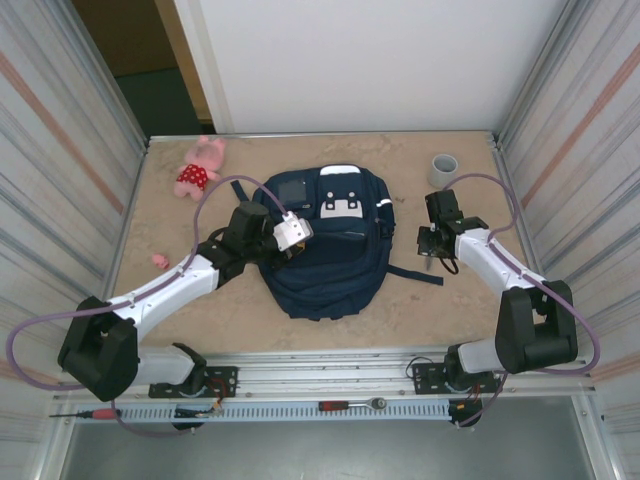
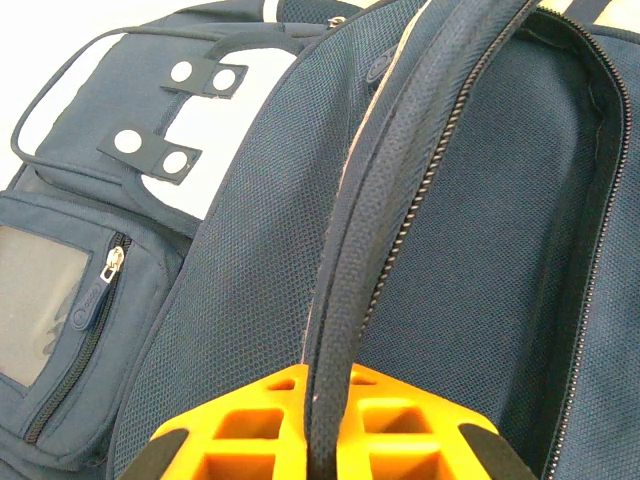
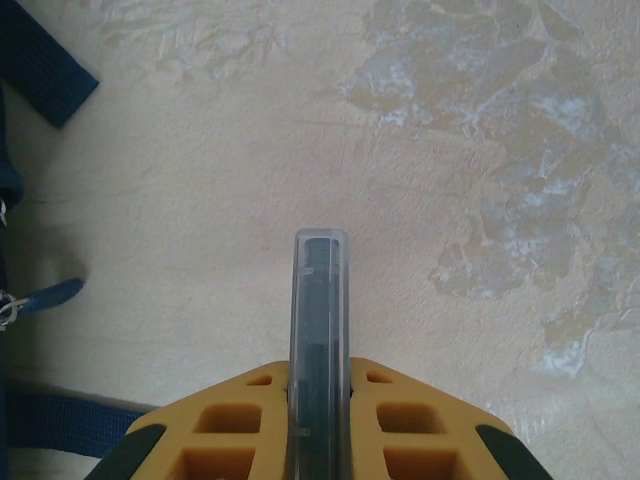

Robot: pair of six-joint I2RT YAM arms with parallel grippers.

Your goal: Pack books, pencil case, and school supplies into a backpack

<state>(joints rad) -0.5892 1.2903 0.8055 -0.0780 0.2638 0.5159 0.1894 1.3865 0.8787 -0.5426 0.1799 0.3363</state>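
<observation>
Your left arm [image 1: 175, 283] runs from its base at the near left forward and to the right, elbow low and wrist turned inward. Your left gripper [image 2: 325, 385] has its orange fingers [image 2: 240, 425] pinched tight on the zipper rim of the backpack [image 2: 480, 250], which passes up between them. Your right arm [image 1: 490, 262] folds at the elbow near the right side and stretches forward and to the left, wrist bent down, and your right gripper [image 3: 320, 375] has its fingers [image 3: 420, 425] clamped on a thin clear pack [image 3: 320, 300], held edge-on and poking out past the tips.
</observation>
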